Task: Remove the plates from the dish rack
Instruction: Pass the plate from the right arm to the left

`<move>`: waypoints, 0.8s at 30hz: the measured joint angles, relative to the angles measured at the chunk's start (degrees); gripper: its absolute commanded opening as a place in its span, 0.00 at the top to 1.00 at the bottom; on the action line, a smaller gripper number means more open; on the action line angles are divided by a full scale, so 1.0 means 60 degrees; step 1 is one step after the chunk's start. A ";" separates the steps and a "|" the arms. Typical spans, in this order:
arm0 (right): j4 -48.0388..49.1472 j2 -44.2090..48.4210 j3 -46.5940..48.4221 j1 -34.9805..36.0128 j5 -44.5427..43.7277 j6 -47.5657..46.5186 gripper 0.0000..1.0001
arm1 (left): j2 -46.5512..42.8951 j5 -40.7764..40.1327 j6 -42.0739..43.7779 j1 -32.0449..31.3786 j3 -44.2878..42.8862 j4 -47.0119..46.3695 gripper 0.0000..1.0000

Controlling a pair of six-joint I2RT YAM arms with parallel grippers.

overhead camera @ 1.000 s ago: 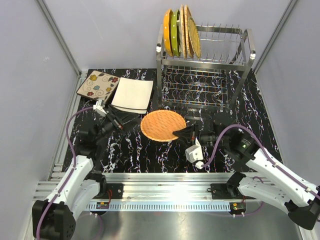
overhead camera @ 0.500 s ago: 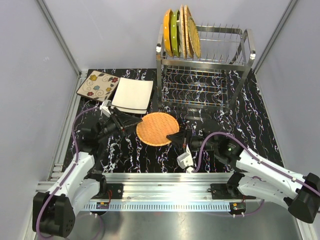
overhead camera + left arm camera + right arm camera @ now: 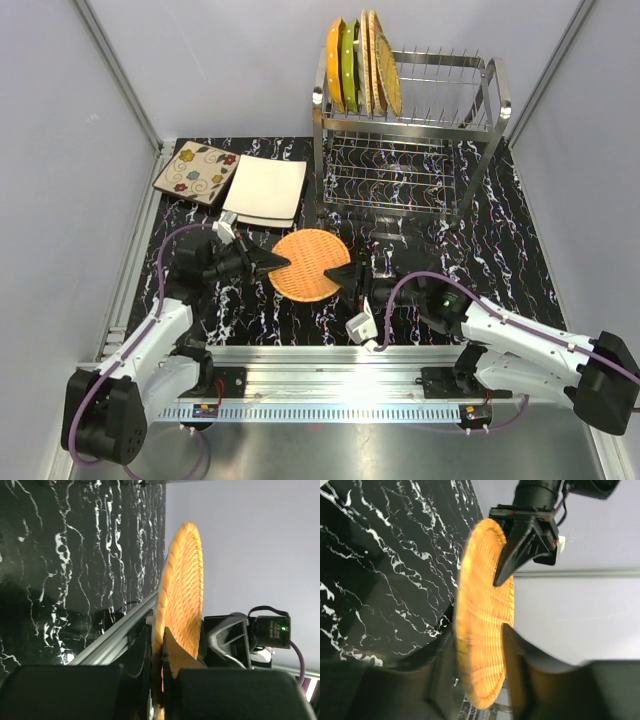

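The black, white-veined surface [image 3: 480,240] carries the dish rack [image 3: 400,128] at one o'clock; a square floral plate [image 3: 195,172] and a square white plate [image 3: 265,190] lie touching at ten o'clock.

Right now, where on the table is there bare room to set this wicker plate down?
Free: the table in the centre. Far left is crowded by the floral plate and white plate; the wicker plate is held in the air above the centre.
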State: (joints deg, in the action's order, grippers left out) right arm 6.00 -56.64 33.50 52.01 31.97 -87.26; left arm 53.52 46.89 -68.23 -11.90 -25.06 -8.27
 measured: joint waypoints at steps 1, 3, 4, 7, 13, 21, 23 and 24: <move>0.0106 0.0004 -0.0018 -0.0004 -0.0044 0.0062 0.24 | -0.0040 -0.0076 0.0168 -0.0011 -0.0007 0.0146 1.00; 0.0375 0.0051 -0.0098 0.0000 -0.0204 0.0160 0.06 | -0.0222 -0.0313 0.0568 -0.0022 -0.0004 0.0408 1.00; 0.0492 0.0113 -0.0146 -0.0004 -0.0270 0.0219 0.00 | -0.0350 -0.0466 0.0772 -0.0029 0.0015 0.0481 1.00; 0.0667 0.0401 -0.0291 -0.0007 -0.0594 0.0448 0.00 | -0.0765 -0.0852 0.1209 -0.0026 0.0153 0.0437 1.00; 0.0299 0.0805 -0.0484 -0.0004 -0.1180 0.1672 0.00 | -0.1155 -0.1348 0.1854 -0.0026 0.0805 -0.0149 1.00; -0.0452 0.1031 0.0098 -0.0004 -0.2524 0.5085 0.00 | -0.1155 -0.2382 0.2732 0.0055 0.1945 -0.0597 1.00; -0.0707 0.0769 0.0521 -0.0004 -0.2969 0.6175 0.00 | -0.1155 -0.2575 0.2878 0.0062 0.2175 -0.0896 1.00; -0.0823 0.0663 0.0714 -0.0007 -0.3140 0.6685 0.00 | -0.1155 -0.2645 0.2932 0.0080 0.2295 -0.1078 1.00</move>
State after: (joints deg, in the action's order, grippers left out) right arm 1.06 -52.66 37.78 51.96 13.13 -47.16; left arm 46.59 31.03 -50.63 -11.42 -11.29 -14.74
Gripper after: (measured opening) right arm 0.993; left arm 0.067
